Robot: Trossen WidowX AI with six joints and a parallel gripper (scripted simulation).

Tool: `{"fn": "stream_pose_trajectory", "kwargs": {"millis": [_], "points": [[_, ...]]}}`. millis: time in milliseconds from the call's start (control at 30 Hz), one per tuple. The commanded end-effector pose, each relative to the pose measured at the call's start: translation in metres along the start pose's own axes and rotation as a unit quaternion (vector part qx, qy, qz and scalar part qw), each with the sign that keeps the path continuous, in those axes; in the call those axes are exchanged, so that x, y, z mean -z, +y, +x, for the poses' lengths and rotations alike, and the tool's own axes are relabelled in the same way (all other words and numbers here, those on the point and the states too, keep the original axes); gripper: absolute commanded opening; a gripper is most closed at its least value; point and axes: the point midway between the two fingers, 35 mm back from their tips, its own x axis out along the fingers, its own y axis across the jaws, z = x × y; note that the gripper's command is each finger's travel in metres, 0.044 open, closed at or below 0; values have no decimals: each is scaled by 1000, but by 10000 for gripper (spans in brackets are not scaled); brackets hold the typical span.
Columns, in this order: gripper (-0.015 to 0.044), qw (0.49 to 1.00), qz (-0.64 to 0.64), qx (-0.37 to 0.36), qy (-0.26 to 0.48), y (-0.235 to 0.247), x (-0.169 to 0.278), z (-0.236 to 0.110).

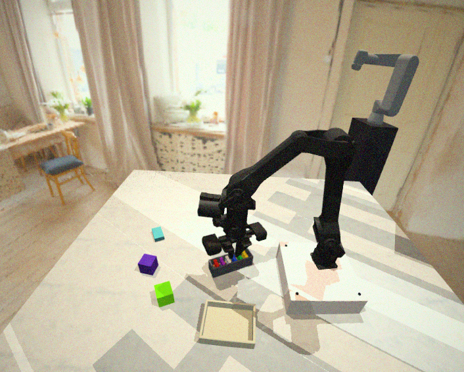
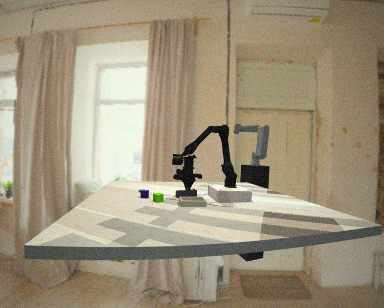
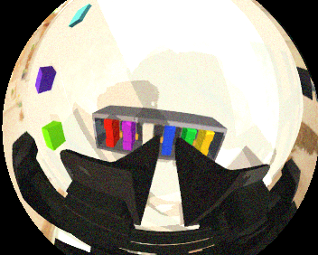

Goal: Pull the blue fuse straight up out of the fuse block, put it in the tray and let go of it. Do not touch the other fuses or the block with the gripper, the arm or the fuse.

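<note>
The dark grey fuse block (image 1: 232, 267) (image 2: 186, 193) (image 3: 158, 117) stands on the table and holds a row of upright fuses: red (image 3: 112, 133), magenta (image 3: 127, 136), white, blue (image 1: 234, 257) (image 3: 168, 133), green (image 3: 189, 136) and yellow (image 3: 207, 141). The blue fuse sits in its slot. My gripper (image 1: 236, 252) (image 2: 187, 188) (image 3: 167, 141) points straight down right over the block. Its fingers stand a narrow gap apart, one on each side of the blue fuse's top, with no grip showing. The beige tray (image 1: 227, 305) (image 2: 192, 201) lies empty in front of the block.
A green cube (image 1: 163, 293) (image 3: 53, 135), a purple cube (image 1: 148, 264) (image 3: 45, 78) and a cyan block (image 1: 157, 233) (image 3: 79, 14) lie left of the fuse block. The arm's white base plate (image 1: 309, 298) is to the right. A grey second arm (image 1: 391, 89) stands at the back.
</note>
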Motion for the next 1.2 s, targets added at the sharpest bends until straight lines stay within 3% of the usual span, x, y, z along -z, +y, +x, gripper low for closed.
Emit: {"fn": "stream_pose_trajectory", "kwargs": {"millis": [0, 200, 567, 1167], "points": [[73, 1000, -2, 0, 3, -1, 1, 5], [73, 1000, -2, 0, 3, -1, 1, 5], [0, 1000, 0, 1, 1, -1, 0, 4], [0, 1000, 0, 1, 1, 0, 0, -3]]}}
